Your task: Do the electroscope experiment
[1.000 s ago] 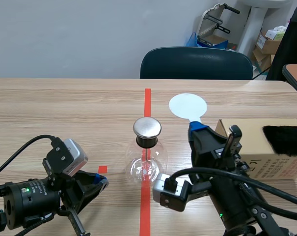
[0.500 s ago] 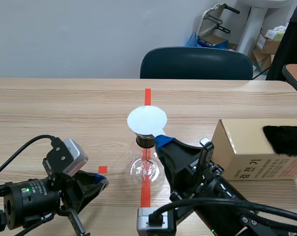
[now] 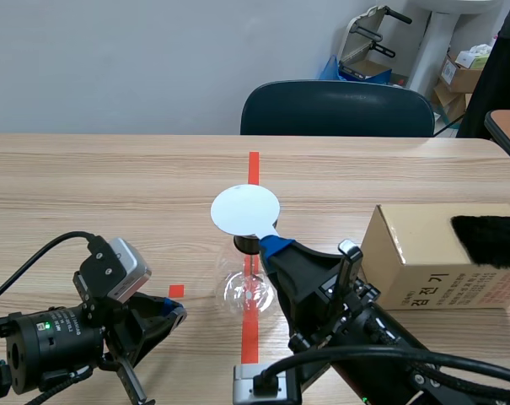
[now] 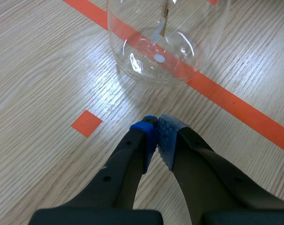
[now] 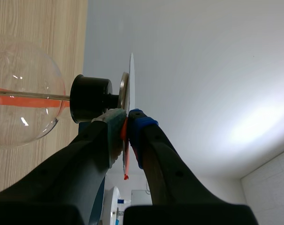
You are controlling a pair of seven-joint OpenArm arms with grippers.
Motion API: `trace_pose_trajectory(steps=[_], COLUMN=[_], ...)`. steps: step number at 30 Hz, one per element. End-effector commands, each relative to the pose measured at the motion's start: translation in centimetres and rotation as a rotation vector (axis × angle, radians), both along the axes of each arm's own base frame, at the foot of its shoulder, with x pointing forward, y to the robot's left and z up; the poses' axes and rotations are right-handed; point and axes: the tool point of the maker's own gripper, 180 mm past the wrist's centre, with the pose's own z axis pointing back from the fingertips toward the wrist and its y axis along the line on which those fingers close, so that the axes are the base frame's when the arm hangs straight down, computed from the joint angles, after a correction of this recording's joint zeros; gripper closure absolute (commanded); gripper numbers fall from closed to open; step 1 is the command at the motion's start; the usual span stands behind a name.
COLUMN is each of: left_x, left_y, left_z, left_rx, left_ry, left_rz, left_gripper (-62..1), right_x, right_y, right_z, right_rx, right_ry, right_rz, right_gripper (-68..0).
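Right fingers (image 5: 114,123) pinch the white disc (image 3: 245,210). Only their wrist view shows the metal cap (image 5: 124,89) just beside it. Left fingers (image 4: 167,133) are closed, empty.

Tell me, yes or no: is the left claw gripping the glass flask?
No: the left claw is shut on nothing, short of the glass flask and not touching it.

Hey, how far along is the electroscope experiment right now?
Done: the white disc is picked up, clamped in the right pincer. In hand: it is held right at the metal cap of the electroscope; actual contact is hard to tell. Left: checking the foil leaves and likely withdrawing the disc. The left pincer sits shut near the electroscope.
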Motion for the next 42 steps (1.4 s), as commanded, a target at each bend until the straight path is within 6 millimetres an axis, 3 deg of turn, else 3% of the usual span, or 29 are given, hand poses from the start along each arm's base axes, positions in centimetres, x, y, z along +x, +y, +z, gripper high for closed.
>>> trace_pose_trajectory(steps=[1,20,33,42], left_x=[0.3,0.3,0.3,0.3], left_y=[-0.8,-0.8,-0.8,-0.8], left_z=[1.0,1.0,1.0,1.0], left_rx=[-0.035,-0.035,-0.035,-0.035], left_ry=[-0.023,-0.023,-0.023,-0.022], left_rz=[-0.005,-0.005,-0.005,-0.006], left_gripper=[-1.4,-1.4,-1.4,-1.4], right_x=[0.5,1.2,4.4,5.3], right_y=[-0.1,-0.9,-6.5,-10.4], right_z=[1.0,1.1,1.7,1.9], right_rx=[0.009,0.015,0.054,0.077], right_ry=[-0.04,-0.042,-0.054,-0.06], right_rz=[-0.001,-0.058,-0.419,-0.639], right_gripper=[-1.0,-1.0,-1.0,-1.0])
